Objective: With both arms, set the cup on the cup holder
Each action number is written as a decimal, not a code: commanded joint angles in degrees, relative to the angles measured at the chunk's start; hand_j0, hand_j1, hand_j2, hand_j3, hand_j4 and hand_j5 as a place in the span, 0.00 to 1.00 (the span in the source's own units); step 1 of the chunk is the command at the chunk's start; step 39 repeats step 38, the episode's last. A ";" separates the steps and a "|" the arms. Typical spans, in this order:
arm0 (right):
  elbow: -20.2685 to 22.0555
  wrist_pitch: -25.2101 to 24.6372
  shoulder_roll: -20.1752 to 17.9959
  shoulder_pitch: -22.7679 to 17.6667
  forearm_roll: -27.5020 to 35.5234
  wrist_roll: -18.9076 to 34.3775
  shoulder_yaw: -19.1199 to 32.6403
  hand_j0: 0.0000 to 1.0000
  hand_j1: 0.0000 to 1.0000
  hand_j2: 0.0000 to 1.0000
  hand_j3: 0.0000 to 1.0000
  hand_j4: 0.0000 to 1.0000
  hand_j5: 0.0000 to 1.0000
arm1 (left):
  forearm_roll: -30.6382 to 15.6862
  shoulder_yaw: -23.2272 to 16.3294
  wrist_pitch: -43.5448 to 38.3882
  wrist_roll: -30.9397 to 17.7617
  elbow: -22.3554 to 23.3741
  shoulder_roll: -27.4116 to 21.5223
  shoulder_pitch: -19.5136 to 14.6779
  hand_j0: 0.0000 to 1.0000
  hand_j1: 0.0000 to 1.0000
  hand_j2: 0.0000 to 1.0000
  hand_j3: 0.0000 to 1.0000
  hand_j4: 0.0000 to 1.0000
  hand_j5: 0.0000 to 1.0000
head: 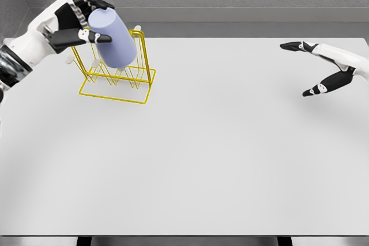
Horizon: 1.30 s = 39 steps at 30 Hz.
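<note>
A pale lavender cup is tilted, base up and to the left, over the yellow wire cup holder at the table's far left. My left hand is curled around the cup's upper end, thumb along its side. The cup's lower end overlaps the holder's prongs; whether it rests on a prong is unclear. My right hand hovers at the far right of the table, fingers spread, holding nothing.
The white table stretches across the view, with a grey wall behind it. The holder stands near the table's back left corner.
</note>
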State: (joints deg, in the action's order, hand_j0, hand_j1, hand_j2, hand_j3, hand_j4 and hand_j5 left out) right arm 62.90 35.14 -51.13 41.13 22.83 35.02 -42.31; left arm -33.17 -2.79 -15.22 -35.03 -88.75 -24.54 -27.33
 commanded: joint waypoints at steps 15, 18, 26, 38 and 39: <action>0.03 -0.14 -0.02 0.00 0.46 -0.02 0.04 1.00 1.00 1.00 1.00 1.00 1.00 | 0.30 -0.12 -1.92 0.03 -0.73 0.28 0.79 0.92 0.92 0.92 0.92 0.92 0.92; 0.03 -0.14 -0.02 0.00 0.46 -0.02 0.13 1.00 1.00 1.00 1.00 1.00 1.00 | 0.22 -0.12 -1.92 0.03 -0.81 0.28 1.05 0.91 0.91 0.91 0.91 0.91 0.91; 0.03 -0.14 -0.02 0.00 0.46 -0.02 0.04 1.00 1.00 1.00 1.00 1.00 1.00 | -3.03 1.55 -1.92 0.03 -4.68 -2.00 3.69 1.00 1.00 1.00 1.00 1.00 1.00; 0.03 -0.14 -0.02 0.00 0.46 -0.02 0.13 1.00 1.00 1.00 1.00 1.00 1.00 | -17.27 4.37 -1.92 0.03 -11.98 -12.82 15.29 1.00 1.00 1.00 1.00 1.00 1.00; 0.03 -0.14 -0.02 0.00 0.46 -0.02 0.13 1.00 1.00 1.00 1.00 1.00 1.00 | -17.27 4.37 -1.92 0.03 -11.98 -12.82 15.29 1.00 1.00 1.00 1.00 1.00 1.00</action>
